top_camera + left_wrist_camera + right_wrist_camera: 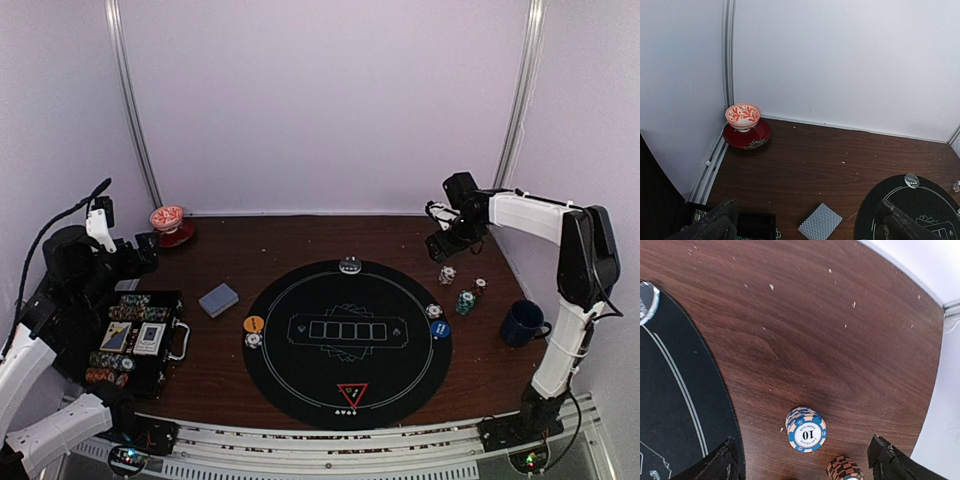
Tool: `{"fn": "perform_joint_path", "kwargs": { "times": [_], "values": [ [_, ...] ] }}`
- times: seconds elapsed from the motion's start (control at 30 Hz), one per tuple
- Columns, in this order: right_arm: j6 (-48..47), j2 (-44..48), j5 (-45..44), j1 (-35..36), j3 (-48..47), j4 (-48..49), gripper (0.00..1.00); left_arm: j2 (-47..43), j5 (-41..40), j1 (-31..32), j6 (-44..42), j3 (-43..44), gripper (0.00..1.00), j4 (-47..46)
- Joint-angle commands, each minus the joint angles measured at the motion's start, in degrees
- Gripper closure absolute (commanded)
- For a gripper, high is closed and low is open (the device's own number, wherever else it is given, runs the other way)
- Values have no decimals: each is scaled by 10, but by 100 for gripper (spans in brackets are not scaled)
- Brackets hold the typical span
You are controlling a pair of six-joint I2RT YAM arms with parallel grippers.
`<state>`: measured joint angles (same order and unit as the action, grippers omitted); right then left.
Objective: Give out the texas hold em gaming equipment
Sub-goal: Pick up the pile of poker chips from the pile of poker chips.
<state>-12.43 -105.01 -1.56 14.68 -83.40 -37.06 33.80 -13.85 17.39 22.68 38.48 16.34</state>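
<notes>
A grey-blue deck of cards (218, 299) lies on the wood left of the round black mat (300, 350); it also shows in the left wrist view (820, 221). On the mat are an orange button (254, 324), a blue button (440, 329), a red triangle marker (352, 393) and single chips. Chip stacks (466, 300) stand right of the mat. My right gripper (443, 246) is open and empty above a blue-striped chip stack (806, 430), with an orange-striped stack (842, 469) beside it. My left gripper (145, 252) is open and empty, raised over the table's left side.
An open black case (135, 335) with chips and card boxes sits at the left. A red-and-white cup on its saucer (168, 222) stands in the back left corner. A dark blue mug (522, 323) stands at the right. White walls close in the table.
</notes>
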Motion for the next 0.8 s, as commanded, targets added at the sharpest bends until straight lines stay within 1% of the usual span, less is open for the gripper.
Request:
{"fn": "perform_joint_path", "kwargs": {
  "times": [0.0, 0.27, 0.47, 0.77],
  "values": [
    [0, -22, 0, -21, 5, -3, 11, -6, 4, -4, 5, -3, 2, -28],
    [-8, -45, 52, -54, -1, -35, 16, -3, 4, -5, 5, -3, 2, -28],
    [-19, -58, 77, -60, -1, -50, 18, -4, 5, -5, 5, -3, 2, -28],
    [-9, -87, 78, -60, -4, -39, 25, -5, 4, -6, 5, -3, 2, -28]
  ]
}}
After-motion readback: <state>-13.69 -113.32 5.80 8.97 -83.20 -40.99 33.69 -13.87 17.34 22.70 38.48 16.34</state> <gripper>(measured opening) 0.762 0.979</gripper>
